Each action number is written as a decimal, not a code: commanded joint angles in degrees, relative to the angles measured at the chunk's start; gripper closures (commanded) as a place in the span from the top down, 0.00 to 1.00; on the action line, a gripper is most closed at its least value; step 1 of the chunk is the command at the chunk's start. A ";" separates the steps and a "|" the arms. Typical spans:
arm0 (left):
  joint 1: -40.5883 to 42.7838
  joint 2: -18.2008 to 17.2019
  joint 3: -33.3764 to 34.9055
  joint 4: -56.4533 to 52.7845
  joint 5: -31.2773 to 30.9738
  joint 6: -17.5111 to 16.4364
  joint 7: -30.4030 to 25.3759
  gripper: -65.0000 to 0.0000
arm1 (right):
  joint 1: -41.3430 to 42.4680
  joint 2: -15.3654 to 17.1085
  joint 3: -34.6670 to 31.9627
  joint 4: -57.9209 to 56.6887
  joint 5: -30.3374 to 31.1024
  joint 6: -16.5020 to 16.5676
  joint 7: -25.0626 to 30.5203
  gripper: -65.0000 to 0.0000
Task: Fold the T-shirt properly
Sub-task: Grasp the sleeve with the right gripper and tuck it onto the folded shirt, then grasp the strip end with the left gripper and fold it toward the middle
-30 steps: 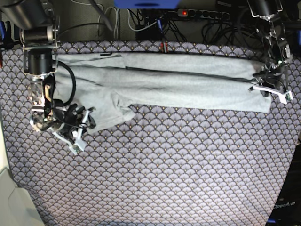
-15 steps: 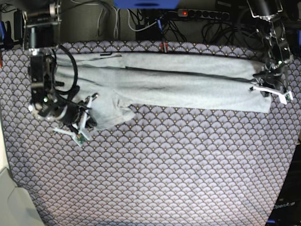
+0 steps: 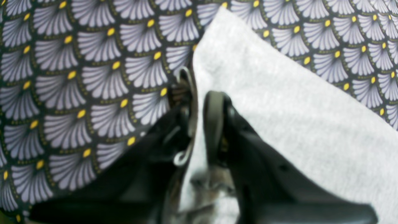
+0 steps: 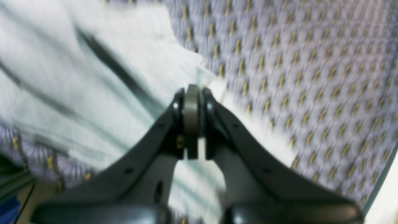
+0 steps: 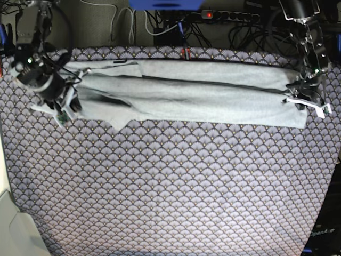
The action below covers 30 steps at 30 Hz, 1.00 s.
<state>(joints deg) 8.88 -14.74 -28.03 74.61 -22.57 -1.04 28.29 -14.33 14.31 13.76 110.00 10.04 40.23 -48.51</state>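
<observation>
The T-shirt (image 5: 202, 93) lies stretched across the far part of the bench (image 5: 186, 192); the right hand (image 5: 66, 106) at its left end; the left hand (image 5: 306, 101) at its right end.

A purple-grey fan-patterned tablecloth (image 5: 176, 186) with yellow dots covers the table, spreading beneath both jaws. Behind its far edge lie tangled cables (image 5: 160, 24) and a power strip (image 5: 232, 16).

Lab: power strip (image 5: 229, 16), cables (image 5: 160, 24)

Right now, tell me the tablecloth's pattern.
Pale purple-grey fans on dark ground, each with a yellow dot: the tablecloth, sharpest in the left wrist view.
</observation>
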 commanded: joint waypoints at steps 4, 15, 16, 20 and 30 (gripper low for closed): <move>0.39 -0.51 0.03 -0.19 0.63 0.73 3.05 0.01 | -2.86 0.51 2.29 1.96 0.81 -0.23 1.35 0.00; 0.39 -0.51 0.03 -0.19 0.63 0.73 3.05 0.01 | -8.84 -3.10 5.10 3.19 0.81 -0.23 1.35 0.00; 0.39 -0.51 0.12 -0.19 0.63 0.73 3.05 0.01 | -8.84 -3.71 5.01 3.02 0.81 -0.23 1.35 0.00; 0.48 -0.51 0.03 0.16 0.55 0.73 3.31 0.01 | -8.49 -4.68 5.01 2.58 0.64 -0.23 1.35 0.00; 0.48 -0.42 -0.06 1.57 0.55 0.73 3.31 0.01 | -8.40 -4.94 5.01 2.14 0.55 -0.23 1.35 0.00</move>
<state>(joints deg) 8.95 -14.83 -28.03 75.81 -22.55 -0.64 29.50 -22.90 8.84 18.48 111.37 10.31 40.23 -48.07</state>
